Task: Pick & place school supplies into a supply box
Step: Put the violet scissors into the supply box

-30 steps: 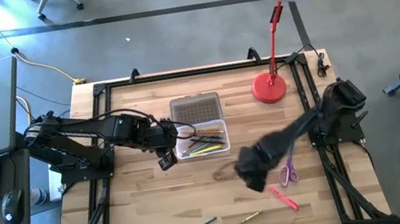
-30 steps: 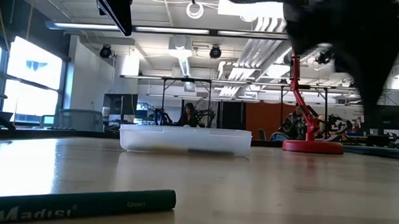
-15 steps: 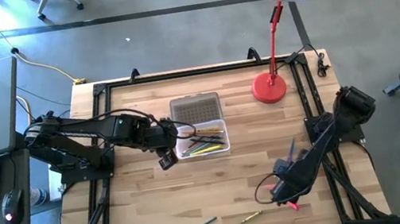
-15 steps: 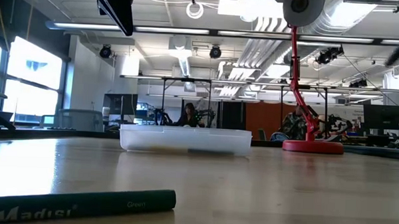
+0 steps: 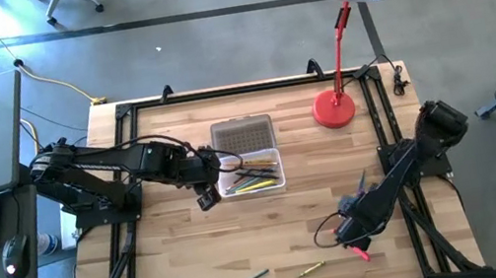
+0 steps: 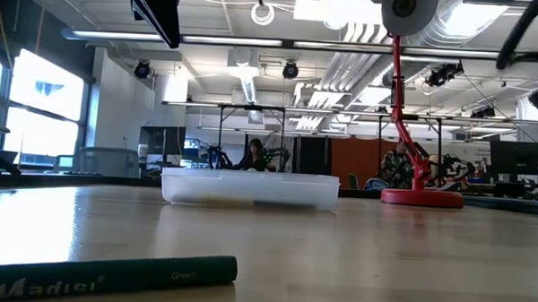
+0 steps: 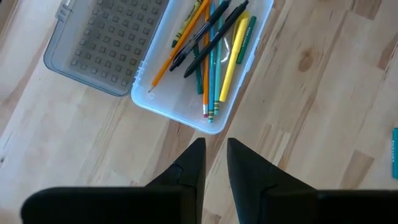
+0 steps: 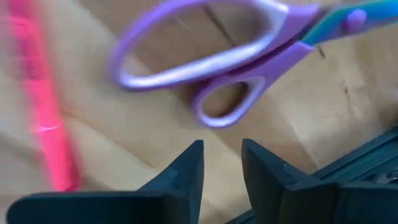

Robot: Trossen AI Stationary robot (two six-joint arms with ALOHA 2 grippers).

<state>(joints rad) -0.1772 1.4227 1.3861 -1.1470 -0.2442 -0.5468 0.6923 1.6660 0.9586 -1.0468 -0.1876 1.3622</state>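
The clear supply box (image 5: 253, 172) stands at the table's middle with several pens and pencils (image 7: 214, 53) inside, and its grey ribbed lid (image 5: 244, 136) lies open on the far side. My left gripper (image 7: 214, 144) hovers by the box's left end, its fingers a narrow gap apart. My right gripper (image 8: 221, 149) hangs low near the table's right near corner, fingers slightly apart, just short of the purple scissor handles (image 8: 205, 68). A pink marker (image 5: 360, 254) lies beside it. My right arm hides part of the scissors in the high view.
A green pencil (image 5: 257, 277) and a yellow pencil (image 5: 311, 270) lie near the table's near edge. A green marker (image 6: 112, 276) lies close to the low camera. A red desk lamp stands on its base (image 5: 333, 109) at the far right. Bare wood lies between the box and the near edge.
My right gripper has swung from the table's middle toward the right near corner and dropped low over the scissors and pink marker, partly covering the scissors in the high view. In the last half second it has barely shifted. The left arm and the box have kept still.
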